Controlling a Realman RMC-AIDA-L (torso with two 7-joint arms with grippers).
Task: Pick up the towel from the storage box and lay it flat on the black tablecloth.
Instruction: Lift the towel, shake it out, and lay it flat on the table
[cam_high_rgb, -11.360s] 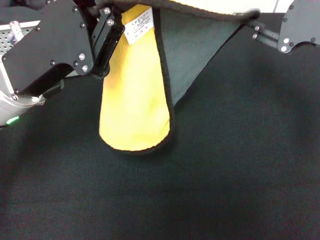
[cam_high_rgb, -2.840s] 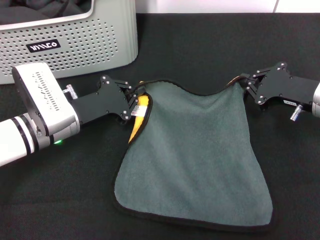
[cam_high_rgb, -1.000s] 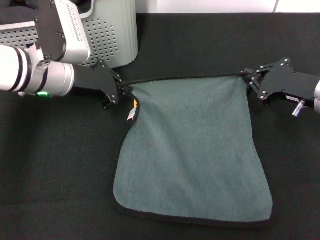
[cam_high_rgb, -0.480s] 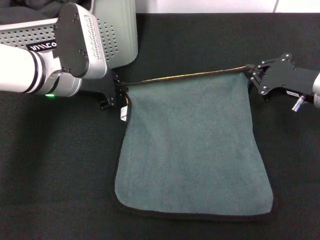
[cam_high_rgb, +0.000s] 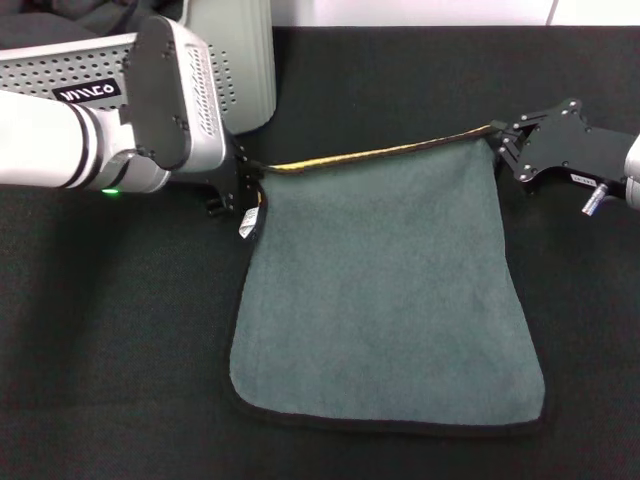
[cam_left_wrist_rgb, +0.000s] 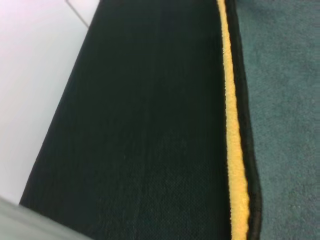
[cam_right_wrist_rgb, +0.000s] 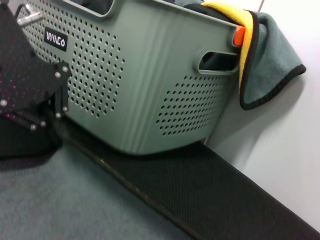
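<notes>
In the head view, the towel (cam_high_rgb: 385, 290) lies grey-green side up on the black tablecloth (cam_high_rgb: 120, 350) that covers the bench. Its near part rests flat. Its far edge is lifted and pulled taut between the two arms, showing a thin line of yellow underside. The left gripper (cam_high_rgb: 240, 190) has its jaws closed on the far left corner, next to the small white label (cam_high_rgb: 247, 228). The right gripper (cam_high_rgb: 503, 146) has its jaws closed on the far right corner. The storage box (cam_high_rgb: 245, 60) stands at the far left, behind the left arm.

The left wrist view shows the towel's raised edge, a yellow strip with black trim, running above the tablecloth.

The right wrist view shows the perforated box close up with its black label (cam_right_wrist_rgb: 55, 38). Another towel (cam_right_wrist_rgb: 265, 55) hangs over the box's rim. The left gripper's black body sits at the towel's far corner.
</notes>
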